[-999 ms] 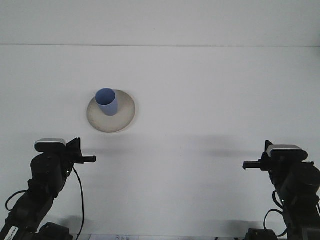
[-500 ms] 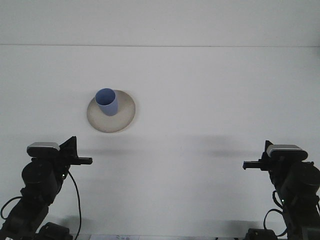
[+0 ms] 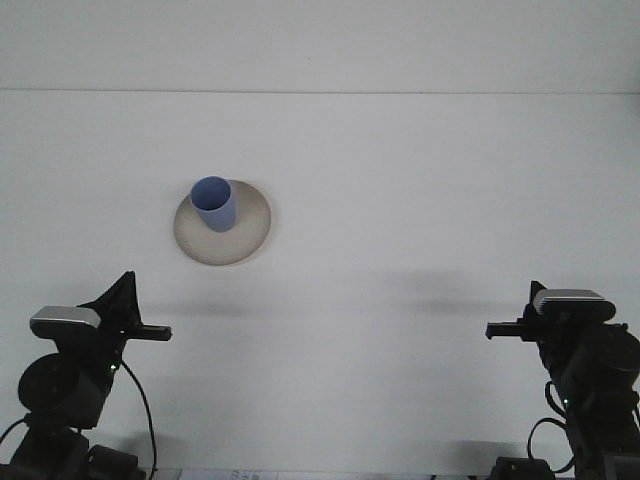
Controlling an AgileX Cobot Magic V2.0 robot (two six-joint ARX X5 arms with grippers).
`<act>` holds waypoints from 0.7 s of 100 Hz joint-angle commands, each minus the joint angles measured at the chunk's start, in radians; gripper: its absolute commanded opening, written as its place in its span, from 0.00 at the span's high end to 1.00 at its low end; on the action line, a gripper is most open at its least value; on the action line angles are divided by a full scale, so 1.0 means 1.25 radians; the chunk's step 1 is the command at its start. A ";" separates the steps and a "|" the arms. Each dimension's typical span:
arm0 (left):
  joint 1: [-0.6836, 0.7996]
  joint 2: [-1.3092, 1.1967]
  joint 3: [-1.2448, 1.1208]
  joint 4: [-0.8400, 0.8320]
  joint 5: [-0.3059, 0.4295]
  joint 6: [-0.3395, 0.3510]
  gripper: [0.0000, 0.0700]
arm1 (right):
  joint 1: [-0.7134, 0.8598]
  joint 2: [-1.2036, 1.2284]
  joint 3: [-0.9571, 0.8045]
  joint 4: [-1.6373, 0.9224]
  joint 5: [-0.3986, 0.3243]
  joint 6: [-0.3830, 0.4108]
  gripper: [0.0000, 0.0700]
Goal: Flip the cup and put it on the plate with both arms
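Note:
A blue cup (image 3: 213, 204) stands upright, mouth up, on the left part of a beige round plate (image 3: 250, 232) on the white table. My left gripper (image 3: 152, 333) is up in the air at the left, well in front of the plate and apart from it. Far to the right, near the front edge, is my right gripper (image 3: 498, 330). Neither gripper holds anything that I can see. From this angle each shows as a bulky dark body.
The white table (image 3: 400, 200) runs back to a pale wall. Both arm bodies and their cables fill the bottom corners.
My left arm has pulled back, up and to the left, away from the plate. The right arm, the cup and the plate have not moved.

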 commanded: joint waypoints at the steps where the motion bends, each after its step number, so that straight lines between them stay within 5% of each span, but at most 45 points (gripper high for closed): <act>1: 0.006 -0.016 -0.050 0.042 -0.004 0.016 0.98 | 0.001 0.002 0.005 0.009 0.001 0.005 1.00; 23: 0.041 -0.160 -0.262 0.173 0.019 0.015 0.98 | 0.001 0.002 0.005 0.008 0.000 0.005 1.00; 70: 0.111 -0.326 -0.435 0.179 0.079 0.008 0.98 | 0.001 0.002 0.005 0.012 0.000 0.005 1.00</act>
